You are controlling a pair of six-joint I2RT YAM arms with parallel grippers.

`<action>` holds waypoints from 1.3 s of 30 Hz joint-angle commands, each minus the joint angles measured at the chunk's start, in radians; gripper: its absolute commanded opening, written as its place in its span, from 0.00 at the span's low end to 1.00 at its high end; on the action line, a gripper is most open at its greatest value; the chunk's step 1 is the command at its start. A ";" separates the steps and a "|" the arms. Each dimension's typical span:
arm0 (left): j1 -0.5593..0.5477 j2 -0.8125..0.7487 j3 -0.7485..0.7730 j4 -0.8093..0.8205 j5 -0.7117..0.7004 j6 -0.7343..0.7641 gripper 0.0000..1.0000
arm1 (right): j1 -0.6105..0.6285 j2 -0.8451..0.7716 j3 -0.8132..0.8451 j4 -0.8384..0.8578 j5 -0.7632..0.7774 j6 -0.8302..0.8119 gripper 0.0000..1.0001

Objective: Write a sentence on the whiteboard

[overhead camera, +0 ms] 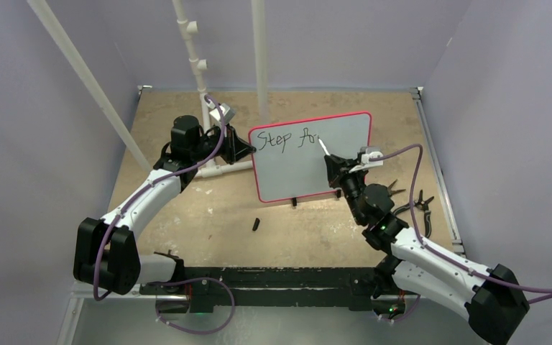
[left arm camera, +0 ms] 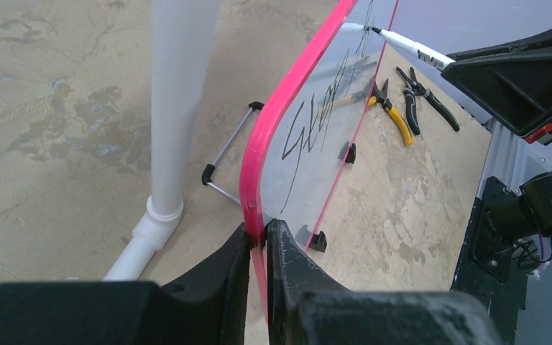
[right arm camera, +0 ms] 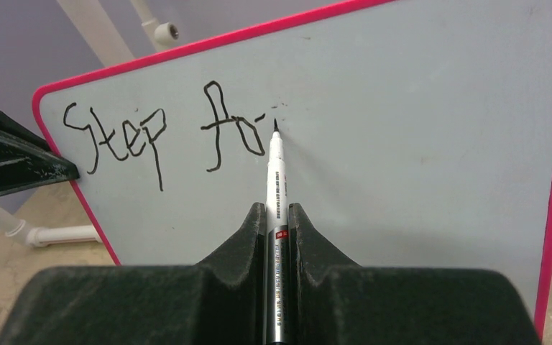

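The whiteboard with a pink-red frame stands upright on small black feet at mid table. Black writing on it reads "Step fo" with a short dash after it. My left gripper is shut on the board's left edge. My right gripper is shut on a white marker. Its black tip touches the board just right of the last letter. The marker also shows in the top view and in the left wrist view.
White pipe posts and a pipe base stand behind the board's left side. Pliers and other hand tools lie at the right of the table. A small black cap lies in front of the board.
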 commanded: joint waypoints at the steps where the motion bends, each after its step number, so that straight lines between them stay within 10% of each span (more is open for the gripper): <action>1: 0.002 -0.010 -0.013 0.017 -0.021 0.020 0.00 | -0.003 -0.011 -0.017 -0.040 -0.020 0.042 0.00; 39: -0.029 0.000 -0.016 0.013 -0.024 0.025 0.00 | -0.002 -0.008 -0.056 0.073 0.047 0.068 0.00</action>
